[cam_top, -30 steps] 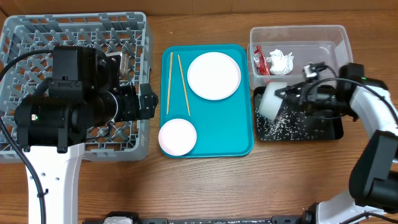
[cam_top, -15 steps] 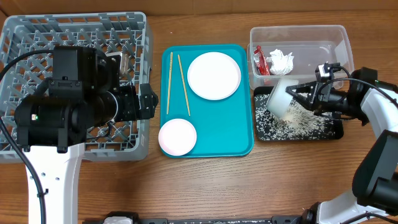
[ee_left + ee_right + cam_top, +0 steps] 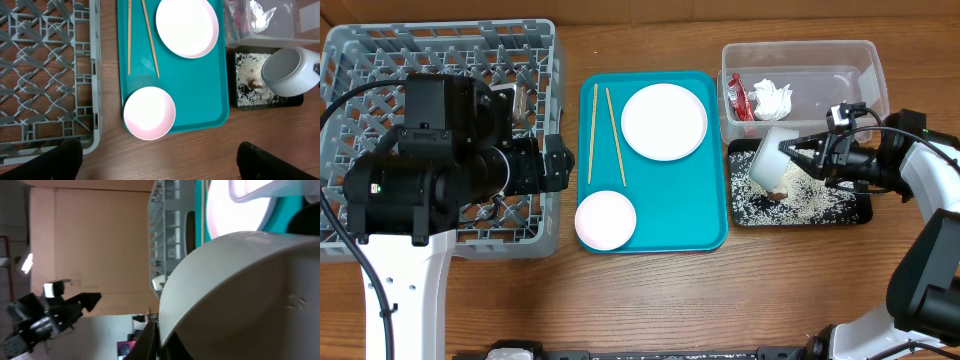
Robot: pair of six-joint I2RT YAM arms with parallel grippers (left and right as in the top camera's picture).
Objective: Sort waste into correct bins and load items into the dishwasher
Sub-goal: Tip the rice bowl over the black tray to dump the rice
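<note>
On wood table [image 3: 650, 300]: rack [image 3: 440, 30], teal tray [image 3: 680, 200].

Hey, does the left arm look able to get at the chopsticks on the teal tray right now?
Probably yes. The chopsticks lie uncovered on the teal tray's left side, nearest the left gripper, which looks open and empty.

Left arm [image 3: 430, 180] was bulky black cylindrical housings with a tiny green LED [image 3: 377, 186], a white lower link [image 3: 408, 290] and a black cable [image 3: 360, 90] looping off. Right arm [image 3: 923, 168] had white shells, black joints, thin black wires [image 3: 853, 111] and a black pointed right gripper [image 3: 796, 153].
</note>
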